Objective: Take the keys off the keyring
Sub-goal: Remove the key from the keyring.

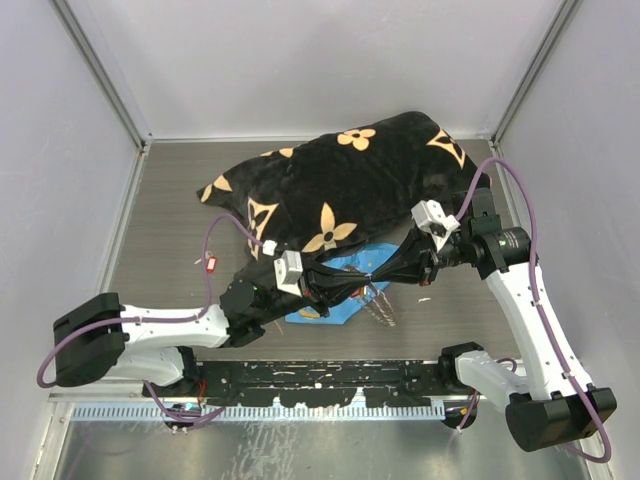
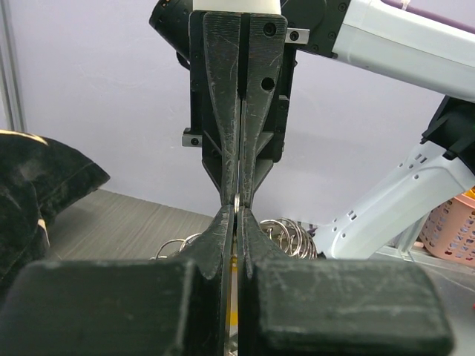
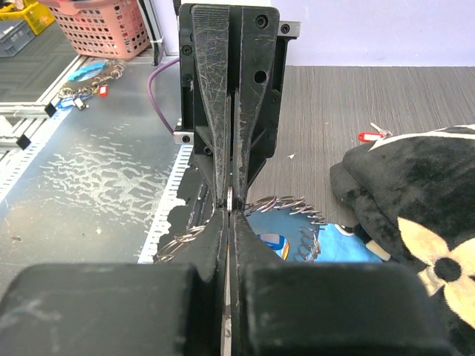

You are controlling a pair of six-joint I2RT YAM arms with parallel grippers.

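The keyring (image 1: 383, 310) is a silvery coil of chain-like loops hanging well above the blue patterned cloth (image 1: 335, 295). My left gripper (image 1: 367, 284) and right gripper (image 1: 379, 278) meet tip to tip over it, both shut on a thin ring edge. The left wrist view shows my left gripper (image 2: 237, 213) pinching the ring, loops of the keyring (image 2: 293, 233) behind, and a yellow sliver in the gap, which I cannot identify. The right wrist view shows my right gripper (image 3: 230, 208) shut, with keyring loops (image 3: 289, 204) beside it. A red-headed key (image 1: 210, 263) lies loose on the table, also in the right wrist view (image 3: 369, 136).
A black pillow with gold flowers (image 1: 340, 180) fills the table's back and touches the blue cloth (image 3: 334, 245). White walls enclose three sides. Off the table's near edge lie a pink basket (image 3: 111, 26) and another bunch of rings and tags (image 3: 89, 81).
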